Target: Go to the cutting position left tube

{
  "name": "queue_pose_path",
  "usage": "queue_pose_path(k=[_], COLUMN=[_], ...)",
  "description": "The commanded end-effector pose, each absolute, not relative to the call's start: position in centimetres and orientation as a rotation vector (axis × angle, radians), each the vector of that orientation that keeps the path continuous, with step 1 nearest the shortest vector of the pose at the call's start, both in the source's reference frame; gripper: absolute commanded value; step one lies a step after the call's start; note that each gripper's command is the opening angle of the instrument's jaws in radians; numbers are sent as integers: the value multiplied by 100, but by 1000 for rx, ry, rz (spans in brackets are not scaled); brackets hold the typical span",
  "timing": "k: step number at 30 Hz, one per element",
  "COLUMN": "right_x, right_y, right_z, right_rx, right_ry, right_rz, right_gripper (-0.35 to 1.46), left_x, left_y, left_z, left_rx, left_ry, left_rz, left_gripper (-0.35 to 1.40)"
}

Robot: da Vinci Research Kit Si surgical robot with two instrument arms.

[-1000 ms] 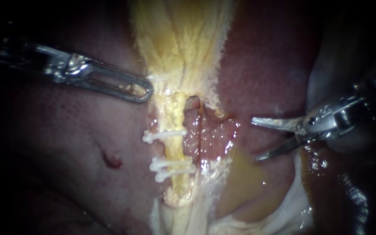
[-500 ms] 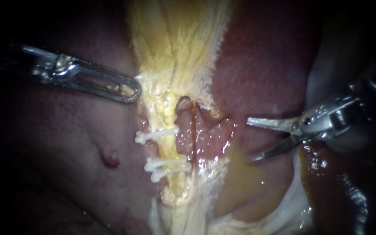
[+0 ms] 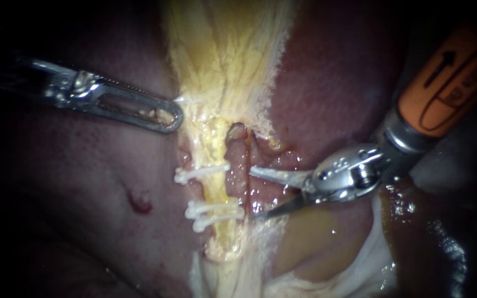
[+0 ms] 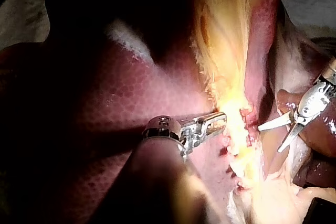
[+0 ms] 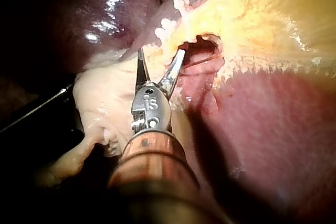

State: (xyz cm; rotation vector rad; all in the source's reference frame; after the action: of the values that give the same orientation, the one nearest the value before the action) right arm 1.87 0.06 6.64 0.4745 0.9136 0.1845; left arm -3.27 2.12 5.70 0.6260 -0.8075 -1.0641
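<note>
In mid-frame the left tube (image 3: 220, 190) shows a bare stretch between its clips (image 3: 204, 172). The right instrument (image 3: 253, 193) holds its blades apart just right of that gap, gripping nothing, apparently lined up to straddle it. The left instrument (image 3: 171, 116), jaws clamped on the yellow tissue (image 3: 222, 66), seems to tension it for exposure.

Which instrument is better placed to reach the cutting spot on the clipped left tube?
Right. The right instrument, blades open, lies beside the left tube, tips facing the stretch between the upper clip and lower clips. The left instrument is off above the clips.
</note>
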Motion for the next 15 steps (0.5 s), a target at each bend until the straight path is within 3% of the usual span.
queue_pose_path(k=[1, 15], right_x=[190, 199], right_y=[6, 8], right_z=[667, 713], right_rx=[482, 552], right_ry=[915, 911], right_rz=[182, 195], right_gripper=[144, 144], left_x=[-327, -328], left_y=[212, 211], left_z=[570, 570], left_rx=[625, 625], left_ry=[-807, -807], left_rz=[-1065, -1065], left_gripper=[-35, -35])
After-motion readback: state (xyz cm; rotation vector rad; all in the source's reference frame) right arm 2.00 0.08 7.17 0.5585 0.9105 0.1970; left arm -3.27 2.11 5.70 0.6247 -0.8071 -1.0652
